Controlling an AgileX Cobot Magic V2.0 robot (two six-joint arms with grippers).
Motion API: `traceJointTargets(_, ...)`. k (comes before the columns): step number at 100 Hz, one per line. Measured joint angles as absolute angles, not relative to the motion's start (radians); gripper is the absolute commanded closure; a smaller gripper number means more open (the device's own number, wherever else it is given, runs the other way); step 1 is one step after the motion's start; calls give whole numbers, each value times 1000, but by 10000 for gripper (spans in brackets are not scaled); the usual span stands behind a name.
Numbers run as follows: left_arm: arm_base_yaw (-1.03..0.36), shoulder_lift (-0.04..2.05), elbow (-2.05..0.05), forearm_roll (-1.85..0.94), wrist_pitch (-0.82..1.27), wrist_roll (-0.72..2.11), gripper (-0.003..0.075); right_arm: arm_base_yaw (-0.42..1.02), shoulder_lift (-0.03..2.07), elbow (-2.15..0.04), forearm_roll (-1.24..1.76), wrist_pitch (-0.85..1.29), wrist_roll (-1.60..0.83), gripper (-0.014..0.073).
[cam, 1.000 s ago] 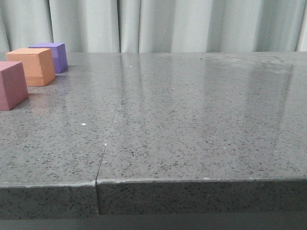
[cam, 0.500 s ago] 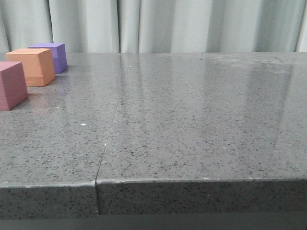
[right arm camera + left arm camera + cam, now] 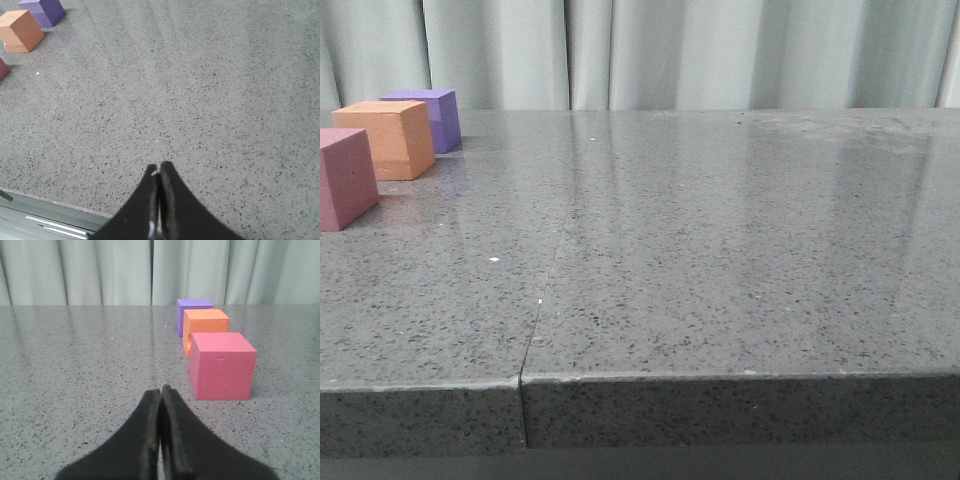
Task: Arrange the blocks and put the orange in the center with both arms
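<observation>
Three cubes stand in a row at the far left of the grey table [image 3: 720,250]: the purple cube [image 3: 433,117] farthest back, the orange cube [image 3: 388,138] in the middle, the pink-red cube [image 3: 342,177] nearest. In the left wrist view the pink-red cube [image 3: 222,365], the orange cube [image 3: 205,328] and the purple cube [image 3: 192,310] line up ahead. My left gripper [image 3: 160,390] is shut and empty, short of the pink-red cube. My right gripper [image 3: 159,167] is shut and empty, over the table's near edge, far from the orange cube [image 3: 21,31] and the purple cube [image 3: 42,11].
A seam [image 3: 545,290] runs across the speckled tabletop from front to back. A pale curtain [image 3: 670,50] hangs behind the table. The table's front edge [image 3: 45,202] shows beside my right gripper. Neither arm shows in the front view.
</observation>
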State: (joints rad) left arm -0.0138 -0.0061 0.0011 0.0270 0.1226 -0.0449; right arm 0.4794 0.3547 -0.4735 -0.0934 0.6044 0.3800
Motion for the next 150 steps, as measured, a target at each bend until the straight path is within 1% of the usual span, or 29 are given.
traceJointTargets(82, -14, -6, 1, 28, 119, -45, 741, 472, 350, -465, -96, 589, 380, 578)
traceJointTargets(92, -14, -6, 1, 28, 119, -45, 741, 430, 331, -433, -96, 535, 380, 578)
traceJointTargets(107, -14, -6, 1, 28, 119, -45, 741, 330, 295, -351, -96, 374, 371, 578)
traceJointTargets(125, -14, -6, 1, 28, 119, -45, 741, 201, 248, -230, -23, 178, 216, 578)
traceJointTargets(133, -14, -6, 1, 28, 119, -45, 741, 155, 218, -186, 0, 134, 168, 578)
traceJointTargets(150, -14, -6, 1, 28, 118, -45, 741, 74, 143, -96, -6, 75, 146, 578)
